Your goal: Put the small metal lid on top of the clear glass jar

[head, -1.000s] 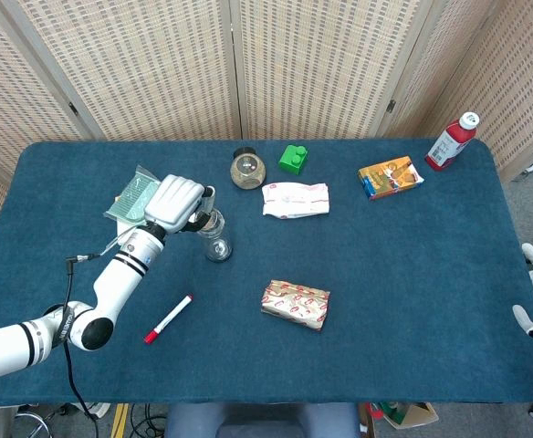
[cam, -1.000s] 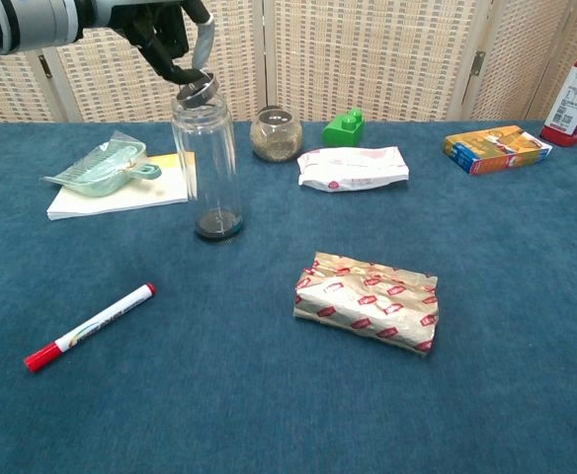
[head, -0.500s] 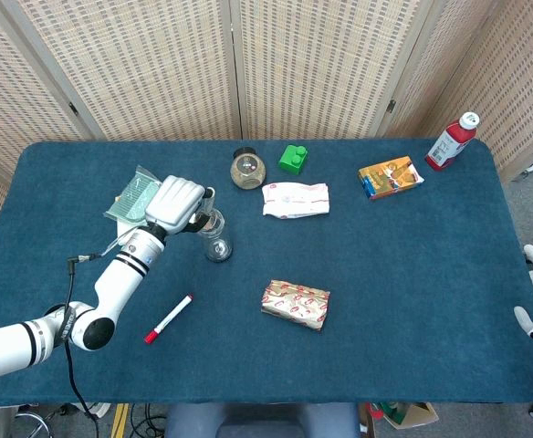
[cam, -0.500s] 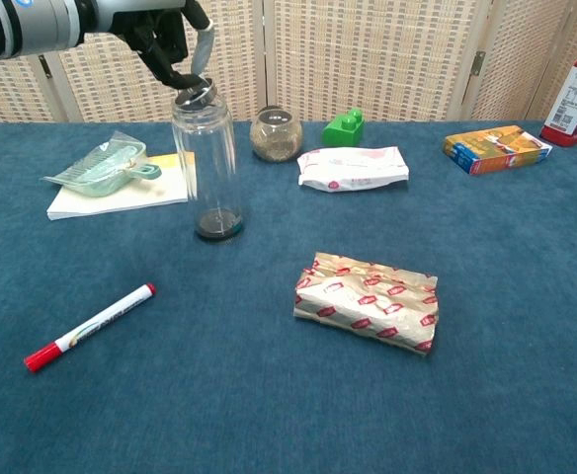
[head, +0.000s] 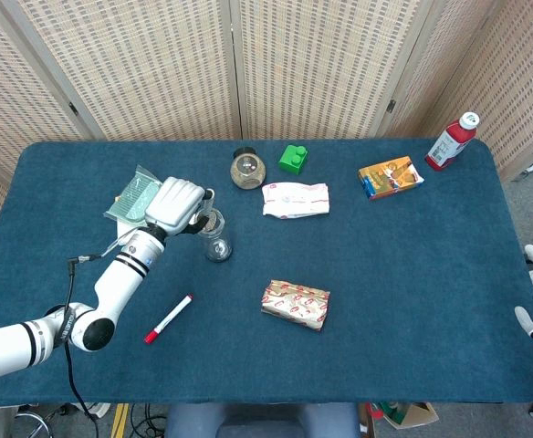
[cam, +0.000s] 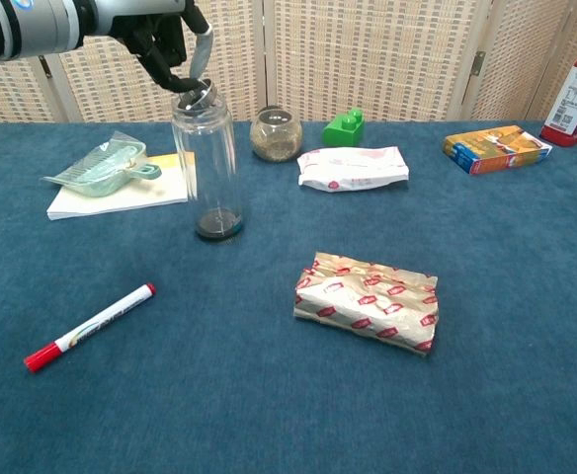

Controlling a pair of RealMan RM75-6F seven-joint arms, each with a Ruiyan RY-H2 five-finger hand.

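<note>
One left hand (cam: 165, 35), fingers (cam: 202, 47) pinching the small metal lid (cam: 199, 95), seats it tilted on the clear glass jar (cam: 209, 168); levelling and release likely follow.

I see bright, even overhead light, soft short shadows close under the clear glass jar (cam: 207, 163), faint glare on its glass, both views sharp, slight edge bending beyond the table (head: 412, 274)

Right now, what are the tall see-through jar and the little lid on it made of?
The jar looks like clear, smooth glass: the cloth and paper behind show through it. The lid, tilted at its mouth under the left hand, looks like metal, grey and shiny, though it is too small to be sure.
</note>
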